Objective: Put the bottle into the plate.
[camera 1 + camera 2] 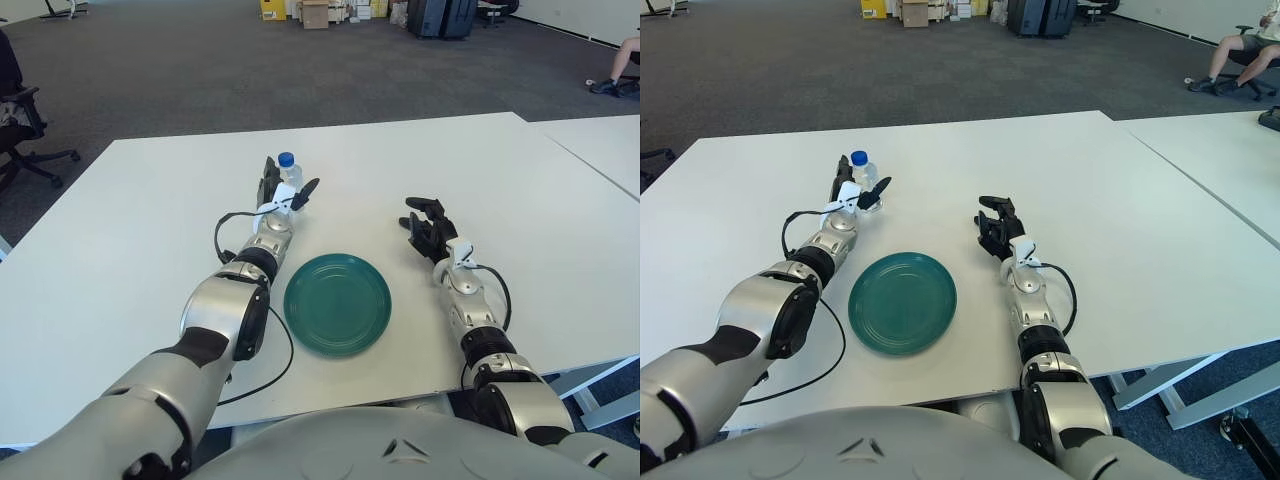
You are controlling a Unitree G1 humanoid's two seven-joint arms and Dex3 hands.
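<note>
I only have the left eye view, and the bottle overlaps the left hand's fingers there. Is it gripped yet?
Observer: Not visibly. In the right eye view the left hand has one finger left of the upright bottle and one angling away on its right, spread. I cannot confirm contact.
Operator: What's off my frame to the right?
Observer: Well past the right hand, which holds nothing beside the plate, a dark object lies at the right-hand edge of the neighbouring table. Your view cuts off before it.
</note>
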